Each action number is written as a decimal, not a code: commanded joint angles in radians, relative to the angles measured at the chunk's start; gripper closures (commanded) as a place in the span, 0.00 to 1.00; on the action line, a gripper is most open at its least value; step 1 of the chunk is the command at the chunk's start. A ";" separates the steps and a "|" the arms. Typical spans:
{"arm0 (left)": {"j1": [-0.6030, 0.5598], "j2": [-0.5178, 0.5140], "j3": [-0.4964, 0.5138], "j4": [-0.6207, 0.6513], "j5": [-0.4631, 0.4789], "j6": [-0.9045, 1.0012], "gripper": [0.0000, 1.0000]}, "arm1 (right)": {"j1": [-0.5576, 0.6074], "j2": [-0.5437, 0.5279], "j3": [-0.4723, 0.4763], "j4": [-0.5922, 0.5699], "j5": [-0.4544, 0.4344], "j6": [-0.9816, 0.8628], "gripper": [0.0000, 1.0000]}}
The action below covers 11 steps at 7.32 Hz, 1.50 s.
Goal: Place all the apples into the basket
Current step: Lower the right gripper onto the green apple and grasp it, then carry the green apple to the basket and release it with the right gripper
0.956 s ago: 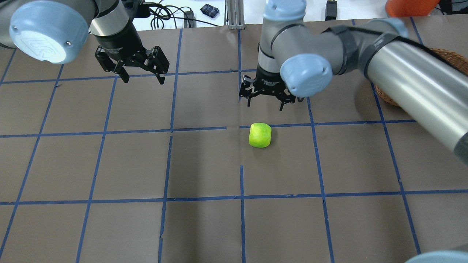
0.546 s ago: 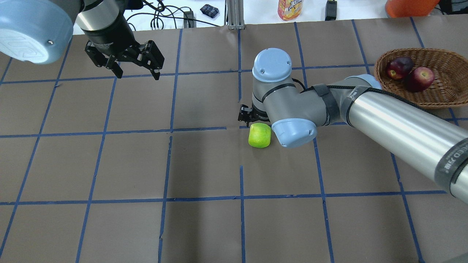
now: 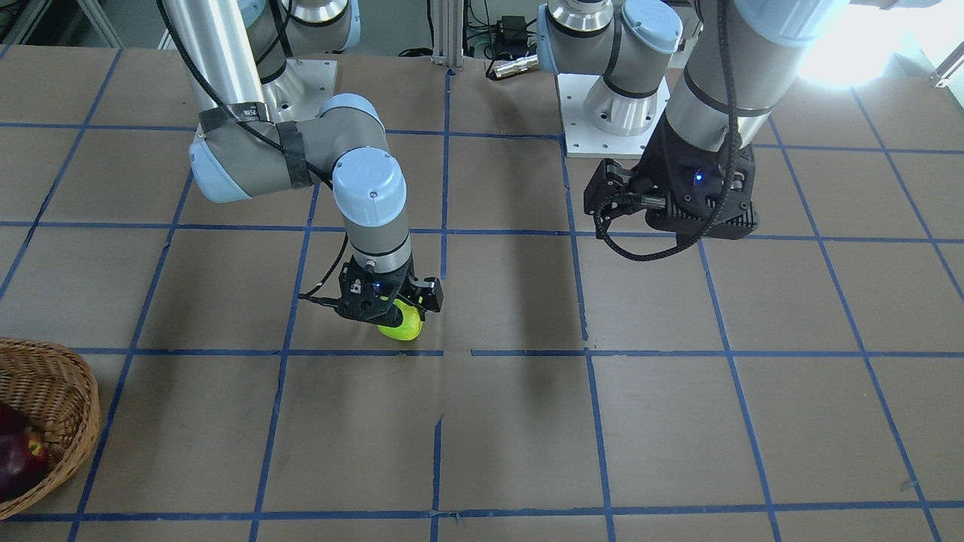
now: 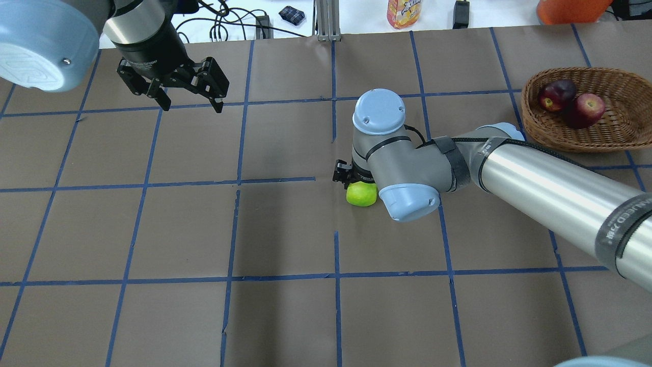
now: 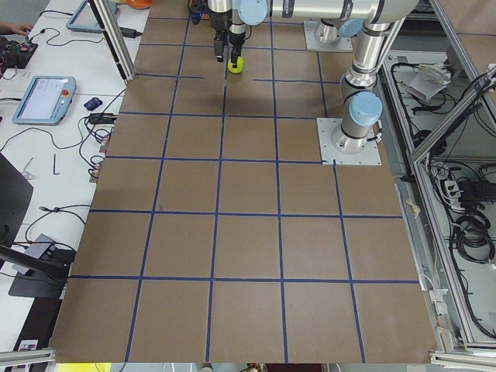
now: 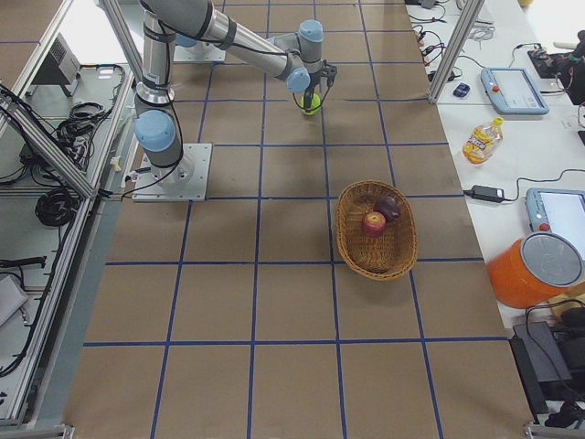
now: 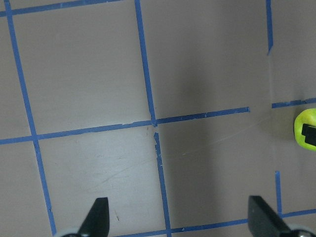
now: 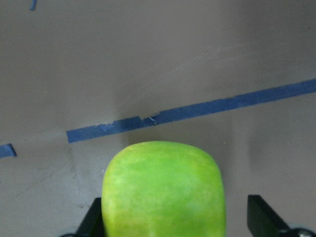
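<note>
The yellow-green apple (image 4: 360,196) lies on the brown table near its middle. My right gripper (image 8: 180,222) is lowered over it, open, one finger on each side; the right wrist view shows a gap between the apple (image 8: 165,192) and the right finger (image 8: 261,219). The front view shows the same gripper (image 3: 388,309) and apple (image 3: 404,326). My left gripper (image 4: 192,108) hangs open and empty above the far left of the table. The wicker basket (image 4: 611,140) at the far right holds the red apple (image 4: 586,109) and the dark maroon apple (image 4: 556,95).
Blue tape lines divide the table into squares. Beyond the far edge stand a yellow bottle (image 4: 404,12), an orange container (image 4: 570,10) and cables (image 4: 229,23). My right forearm (image 4: 550,188) stretches over the table's right side, in front of the basket.
My right gripper has come down from above and behind the green apple to sit around it. My left gripper has drifted slightly back and to the left.
</note>
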 commanded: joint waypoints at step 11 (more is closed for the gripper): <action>0.024 0.036 0.000 -0.097 0.064 -0.002 0.00 | -0.809 0.002 -0.393 0.260 0.030 -1.184 1.00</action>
